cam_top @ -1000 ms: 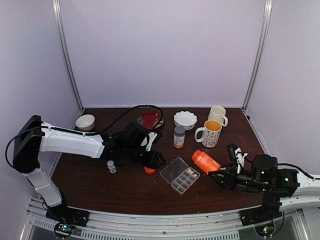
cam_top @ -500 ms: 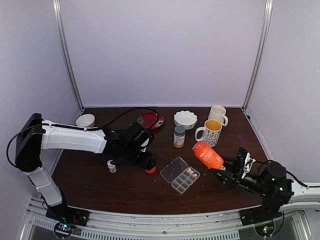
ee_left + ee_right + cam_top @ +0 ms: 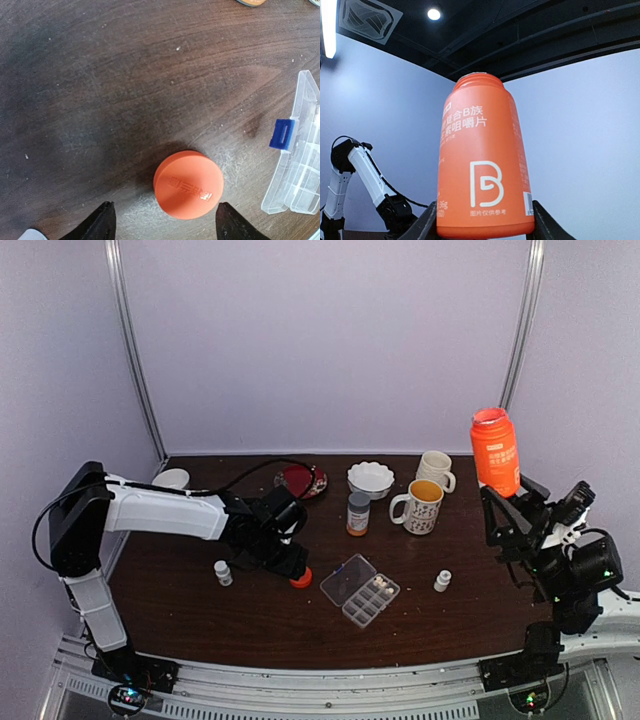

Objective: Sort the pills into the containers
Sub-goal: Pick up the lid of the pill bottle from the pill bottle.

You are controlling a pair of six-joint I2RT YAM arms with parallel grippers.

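**Pills [image 3: 379, 586] sitting in the organiser box [image 3: 345, 580] while the orange bottle [image 3: 495, 450] is being held high**

A few pale specks are showing in the compartments [image 3: 365, 608] of the clear box, which is lying open near the middle of the table [image 3: 200, 620].

The right hand [image 3: 482, 224] is clamping the base of the orange bottle. It is holding the bottle upright, well above the table at the right side. The mouth is pointing up with no cap on it, probably so that nothing spills before the cap is put back on.

The left hand [image 3: 162, 227] is hovering low over the orange cap [image 3: 188, 185]. Its fingers are standing apart on either side and gripping nothing. The cap is lying flat just beside the box, seemingly parked out of the way.

Judging by this, most of the sorting is yet to come.
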